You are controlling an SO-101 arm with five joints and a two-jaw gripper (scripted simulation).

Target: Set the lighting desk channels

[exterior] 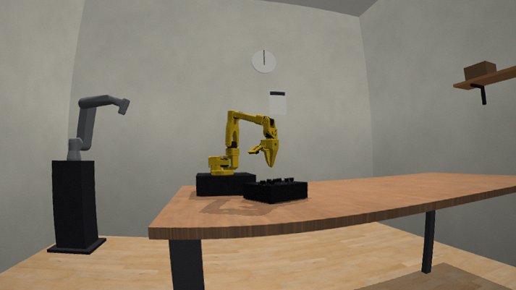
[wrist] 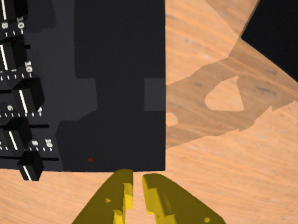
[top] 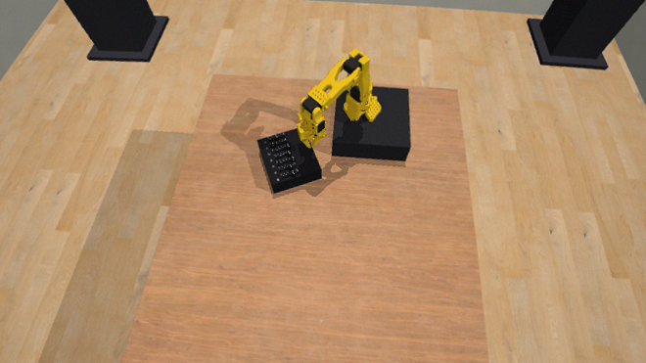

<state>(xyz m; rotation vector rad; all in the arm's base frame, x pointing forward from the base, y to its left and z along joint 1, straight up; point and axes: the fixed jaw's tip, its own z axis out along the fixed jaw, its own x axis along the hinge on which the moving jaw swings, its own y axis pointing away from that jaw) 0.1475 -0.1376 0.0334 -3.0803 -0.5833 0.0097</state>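
The lighting desk (top: pixel 289 160) is a black box on the wooden table, just left of the arm's black base. It carries several fader channels with small dark knobs (exterior: pixel 275 180). In the wrist view the desk (wrist: pixel 100 63) fills the upper left, with the fader slots and white scale marks (wrist: pixel 20 103) along its left edge. My yellow gripper (top: pixel 311 138) hangs above the desk's edge nearest the base, clear of the knobs; it also shows from the side (exterior: pixel 270 163). Its jaws are slightly open with nothing between them.
The arm's black base block (top: pixel 371 125) stands right of the desk. A grey arm on a black pedestal (exterior: pixel 74 203) stands off the table at the left. A wall shelf with a box (exterior: pixel 480 70) is at the far right.
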